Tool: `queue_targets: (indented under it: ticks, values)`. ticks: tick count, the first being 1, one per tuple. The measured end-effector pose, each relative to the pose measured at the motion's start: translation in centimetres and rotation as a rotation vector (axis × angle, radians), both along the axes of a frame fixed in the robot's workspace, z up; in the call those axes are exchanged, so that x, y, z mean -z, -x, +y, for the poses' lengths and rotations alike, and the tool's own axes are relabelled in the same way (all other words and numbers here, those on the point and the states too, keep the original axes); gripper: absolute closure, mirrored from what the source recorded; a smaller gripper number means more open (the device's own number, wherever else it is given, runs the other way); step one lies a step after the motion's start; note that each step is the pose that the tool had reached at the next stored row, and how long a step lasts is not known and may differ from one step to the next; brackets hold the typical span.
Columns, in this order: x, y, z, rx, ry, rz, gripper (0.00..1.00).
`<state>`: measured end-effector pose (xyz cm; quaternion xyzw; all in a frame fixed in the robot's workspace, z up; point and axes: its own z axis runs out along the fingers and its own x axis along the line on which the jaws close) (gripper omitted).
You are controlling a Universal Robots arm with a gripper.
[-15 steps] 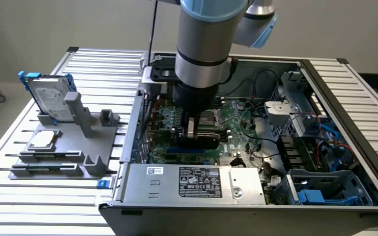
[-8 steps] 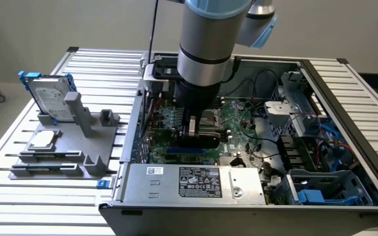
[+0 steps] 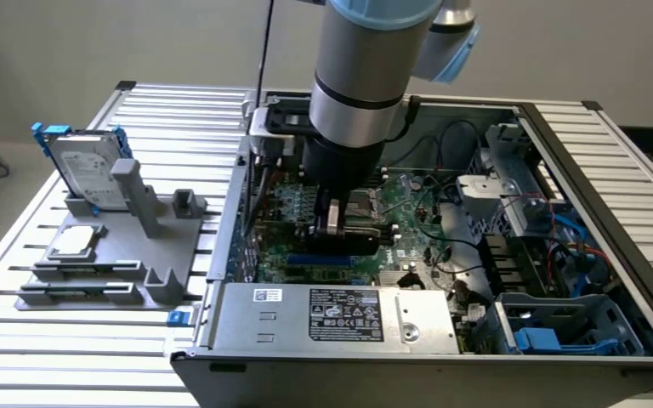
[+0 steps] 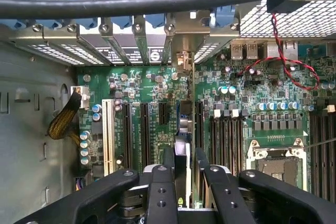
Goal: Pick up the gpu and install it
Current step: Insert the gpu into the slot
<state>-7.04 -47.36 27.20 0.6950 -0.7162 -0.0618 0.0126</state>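
One vertical arm, gpu between jaws

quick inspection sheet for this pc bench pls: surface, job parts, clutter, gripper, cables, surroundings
surface: slatted metal table with an open computer case on it
job's things: gpu edge-on, upright over the motherboard slots, bracket end at the rear slot openings; whether it is seated cannot be told
clutter: grey fixture beside the case, holding a hard drive and a small square chip
grippers: gripper inside the case, shut on the gpu
cables: black cable close to the wrist camera; red-black twisted wire; yellow-black bundle
surroundings: plain wall; bits of other equipment at the left and right edges of the view
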Motion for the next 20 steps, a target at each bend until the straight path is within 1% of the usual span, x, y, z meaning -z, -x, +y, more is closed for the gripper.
queue_targets:
  ticks: [3, 8, 20]
  values:
    - [-0.04, -0.36, -0.02, 0.000, 0.0001, 0.0041, 0.73]
    - [-0.09, -0.57, -0.02, 0.000, -0.0001, 0.0083, 0.73]
    - [-0.31, -0.61, -0.02, 0.000, -0.0002, 0.0139, 0.74]
